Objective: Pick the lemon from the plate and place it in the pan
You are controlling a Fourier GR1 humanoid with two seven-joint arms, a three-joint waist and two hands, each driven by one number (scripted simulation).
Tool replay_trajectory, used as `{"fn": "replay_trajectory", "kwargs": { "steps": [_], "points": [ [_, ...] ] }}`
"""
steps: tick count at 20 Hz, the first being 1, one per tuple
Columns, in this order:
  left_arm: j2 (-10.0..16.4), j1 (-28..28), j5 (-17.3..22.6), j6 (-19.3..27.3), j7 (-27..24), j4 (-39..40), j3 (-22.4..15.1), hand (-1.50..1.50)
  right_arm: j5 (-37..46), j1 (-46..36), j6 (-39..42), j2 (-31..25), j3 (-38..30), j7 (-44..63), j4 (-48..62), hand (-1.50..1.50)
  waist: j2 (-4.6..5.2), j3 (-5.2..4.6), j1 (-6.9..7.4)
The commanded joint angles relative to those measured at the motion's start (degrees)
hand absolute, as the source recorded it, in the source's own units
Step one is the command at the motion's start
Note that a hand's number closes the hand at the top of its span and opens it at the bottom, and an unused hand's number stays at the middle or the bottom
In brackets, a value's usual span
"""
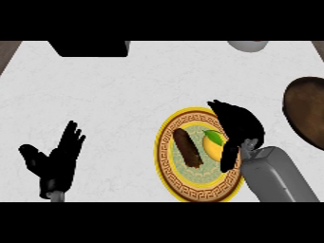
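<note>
Right hand (238, 130), fingers (224, 108) open beside the lemon (212, 144) on the plate (166, 142); an off-centre closure could nudge it away, ungrasped.

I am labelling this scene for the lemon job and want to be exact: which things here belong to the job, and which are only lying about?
For the job: lemon, plate, pan, right hand beside the lemon.

Lying about: brown bar on the plate, black box and grey object at the far edge. The left hand rests open.
</note>
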Motion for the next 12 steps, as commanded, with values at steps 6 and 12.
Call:
{"fn": "replay_trajectory", "kwargs": {
  "steps": [6, 12],
  "points": [
    [-2.7, 1.3, -2.4, -1.0, -0.6, 1.1, 0.2, 0.00, 4.4, 5.4, -6.0, 2.4, -0.1, -5.2, -1.5, -1.50, 0.03, -0.08, -0.13],
    [-1.9, 2.3, -2.1, -3.2, 0.6, -1.2, 2.9, 0.00, 8.4, 2.3, -8.6, 2.7, -2.6, -9.7, 4.9, -1.50, 0.04, -0.08, 0.01]
  ]
}}
